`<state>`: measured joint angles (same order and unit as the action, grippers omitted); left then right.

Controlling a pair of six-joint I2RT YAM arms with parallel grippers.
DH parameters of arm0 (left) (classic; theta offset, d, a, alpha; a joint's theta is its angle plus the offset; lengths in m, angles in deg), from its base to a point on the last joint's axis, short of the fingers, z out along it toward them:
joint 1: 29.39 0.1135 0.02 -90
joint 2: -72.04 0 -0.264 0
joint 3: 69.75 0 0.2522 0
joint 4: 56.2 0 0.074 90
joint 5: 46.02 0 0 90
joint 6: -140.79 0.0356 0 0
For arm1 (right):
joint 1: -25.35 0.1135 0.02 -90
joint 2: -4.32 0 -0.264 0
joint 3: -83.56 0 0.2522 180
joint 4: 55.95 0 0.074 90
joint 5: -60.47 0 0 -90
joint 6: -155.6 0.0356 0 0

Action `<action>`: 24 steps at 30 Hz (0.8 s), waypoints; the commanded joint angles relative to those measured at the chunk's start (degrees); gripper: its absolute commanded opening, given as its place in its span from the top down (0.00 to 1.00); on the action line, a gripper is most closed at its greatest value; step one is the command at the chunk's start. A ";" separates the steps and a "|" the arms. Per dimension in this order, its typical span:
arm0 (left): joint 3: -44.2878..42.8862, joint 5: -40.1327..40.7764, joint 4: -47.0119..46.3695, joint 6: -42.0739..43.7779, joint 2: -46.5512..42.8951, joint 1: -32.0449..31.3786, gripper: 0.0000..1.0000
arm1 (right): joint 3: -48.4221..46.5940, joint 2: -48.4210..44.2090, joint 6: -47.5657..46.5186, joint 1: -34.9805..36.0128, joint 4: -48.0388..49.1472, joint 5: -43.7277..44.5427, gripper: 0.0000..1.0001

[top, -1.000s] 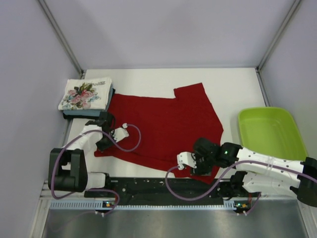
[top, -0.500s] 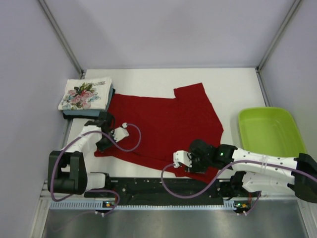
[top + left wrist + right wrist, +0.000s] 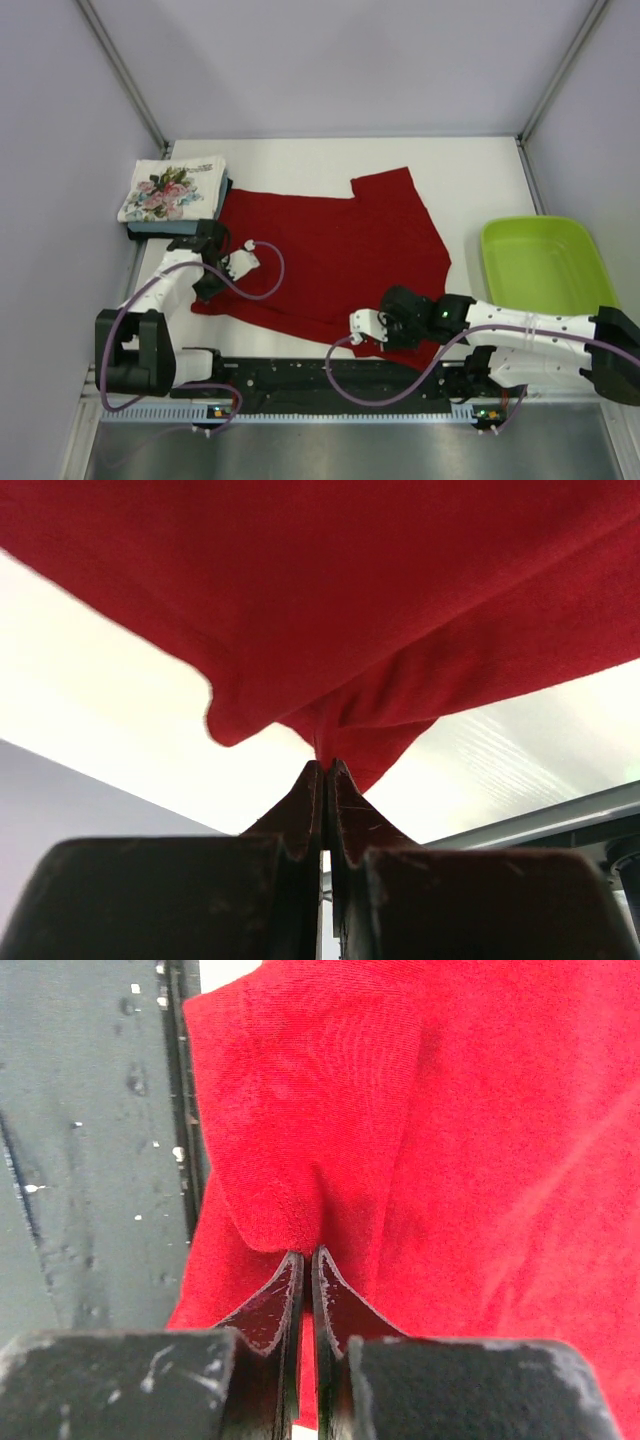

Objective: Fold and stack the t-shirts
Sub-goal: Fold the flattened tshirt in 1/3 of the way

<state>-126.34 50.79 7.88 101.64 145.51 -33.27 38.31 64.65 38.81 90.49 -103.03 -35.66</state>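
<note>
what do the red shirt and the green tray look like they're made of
The red shirt looks like soft knit cloth, probably cotton jersey: matte, with a fine fuzzy texture up close, and it bunches into folds where the right end effector pinches it. The green tray is likely moulded plastic: smooth, even lime colour, rounded corners and a raised rim that holds its shape.

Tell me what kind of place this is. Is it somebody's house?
Probably a robot lab booth, not a house: a left arm and right arm fixed at the edge of a white table, plain walls close around it, and a red t-shirt laid out for folding.
</note>
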 commanded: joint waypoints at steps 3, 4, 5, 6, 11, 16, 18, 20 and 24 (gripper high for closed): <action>-9.46 -3.29 1.09 -5.32 -1.84 0.19 1.00 | -1.03 -3.20 0.51 -4.05 4.22 9.11 1.00; -10.42 -3.64 0.92 -5.84 -1.67 0.19 1.00 | -1.47 -3.90 0.16 -5.45 4.49 10.08 1.00; -11.22 -4.08 0.65 -6.02 -1.32 0.19 1.00 | -2.17 -4.52 0.07 -6.95 4.67 10.69 1.00; -11.83 -4.34 0.48 -6.37 -1.05 0.28 1.00 | -2.79 -4.96 -0.11 -8.61 4.67 10.88 1.00; -14.73 -3.21 -4.26 -7.17 0.79 0.19 1.00 | -5.69 -4.97 -3.53 -12.93 5.46 12.54 1.00; -16.50 -1.27 -6.46 -6.91 2.90 0.19 1.00 | -8.24 -4.96 -5.12 -17.06 5.37 14.39 1.00; -15.71 -1.10 -6.56 -6.64 3.43 0.19 1.00 | -8.85 -5.84 -5.12 -18.99 4.59 14.65 1.00; -14.31 -0.83 -6.12 -6.38 2.91 0.19 1.00 | -9.21 -7.68 -5.38 -20.23 2.22 14.66 1.00; -10.35 -0.04 -4.10 -5.15 -0.69 0.28 1.00 | -8.51 -12.60 -8.36 -20.23 -5.50 6.85 1.00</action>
<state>-139.70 49.59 2.79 95.63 148.40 -33.22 32.04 57.03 33.56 70.71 -101.55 -23.07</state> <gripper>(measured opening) 0.012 0.011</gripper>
